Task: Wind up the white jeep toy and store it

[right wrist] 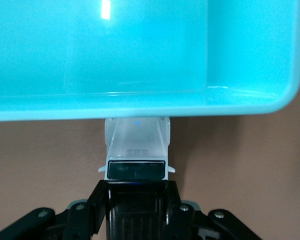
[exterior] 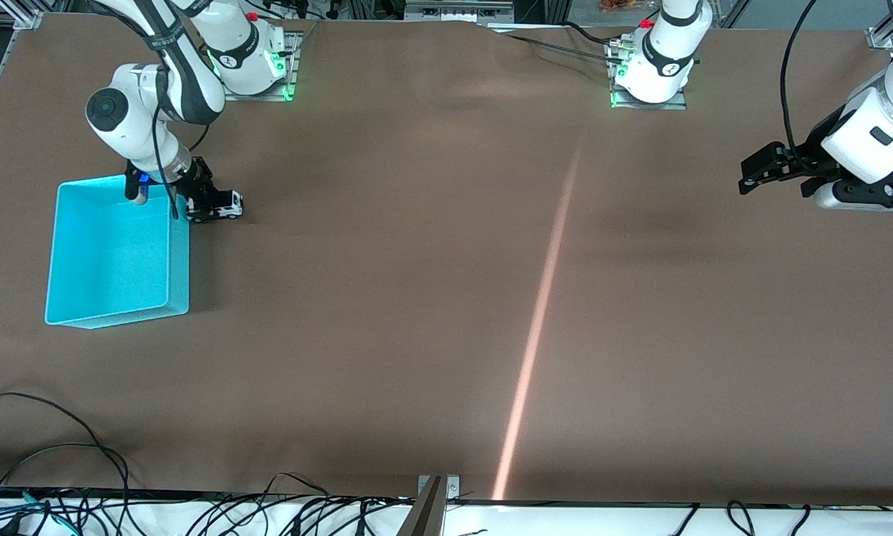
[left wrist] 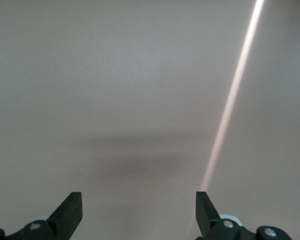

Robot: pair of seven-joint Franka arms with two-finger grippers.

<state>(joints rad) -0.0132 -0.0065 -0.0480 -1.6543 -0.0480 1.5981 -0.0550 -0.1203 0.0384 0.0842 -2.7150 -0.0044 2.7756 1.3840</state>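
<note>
One bin (exterior: pixel 117 253) sat at the right arm's end; at its 1 o'clock corner the jeep (exterior: pixel 219 207) hung just above the table, touching the wall, clamped in the right gripper (exterior: pixel 207 202). Advice: lift clear of the rim before traversing. Left gripper (exterior: pixel 778 173) waited, fingers apart.

White jeep toy (right wrist: pixel 137 150) rear hidden between right gripper fingers (right wrist: pixel 102 200); turquoise bin (right wrist: pixel 140 60) cut off by edges.

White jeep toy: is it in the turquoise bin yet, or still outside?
Outside. The white jeep toy hangs just above the table against the turquoise bin wall, with the right gripper shut on it; the bin's visible interior looks empty.
</note>
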